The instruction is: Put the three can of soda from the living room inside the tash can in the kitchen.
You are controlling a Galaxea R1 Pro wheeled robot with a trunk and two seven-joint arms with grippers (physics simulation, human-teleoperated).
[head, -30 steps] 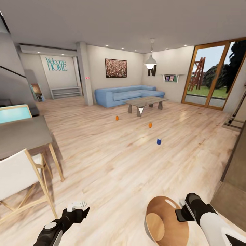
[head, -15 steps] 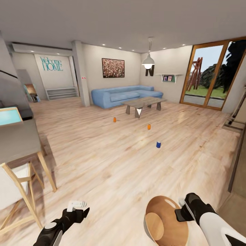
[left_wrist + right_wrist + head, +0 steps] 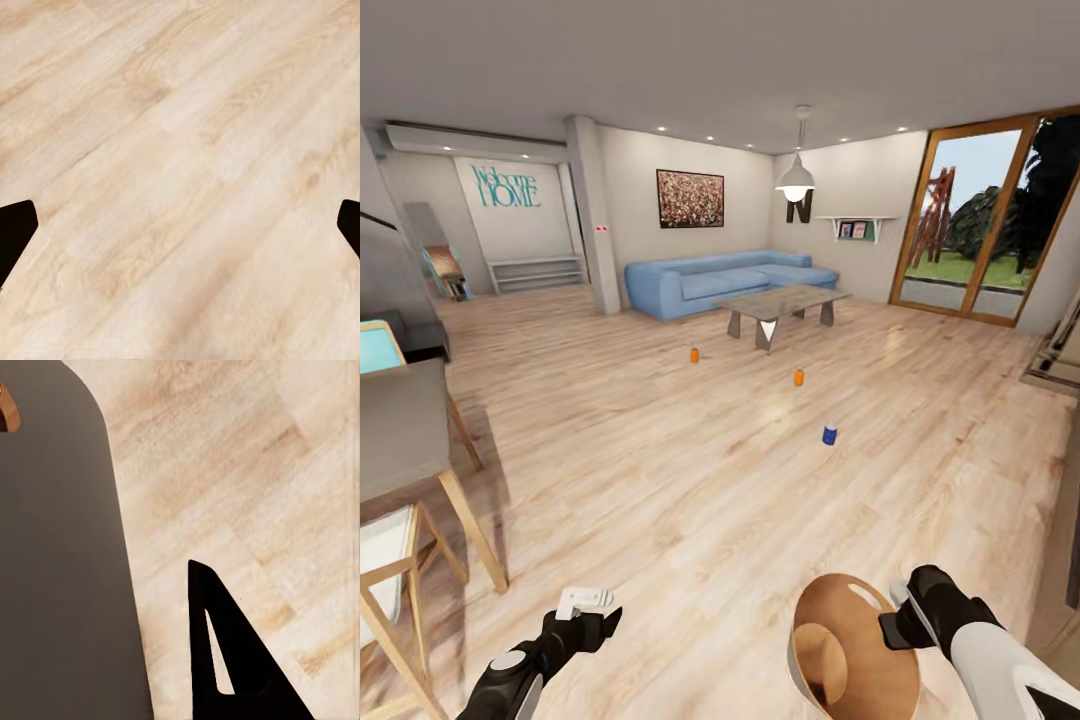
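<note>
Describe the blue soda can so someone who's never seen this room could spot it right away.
Start at the blue sofa and the low table before it, then look nearer across the plank floor. Three cans stand there; the blue can is nearest the camera, and the other two are orange.

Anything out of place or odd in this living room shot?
Yes: three soda cans stand upright on the bare plank floor, not on the low table: orange can, second orange can, blue can. Nothing looks spilled or damaged.
</note>
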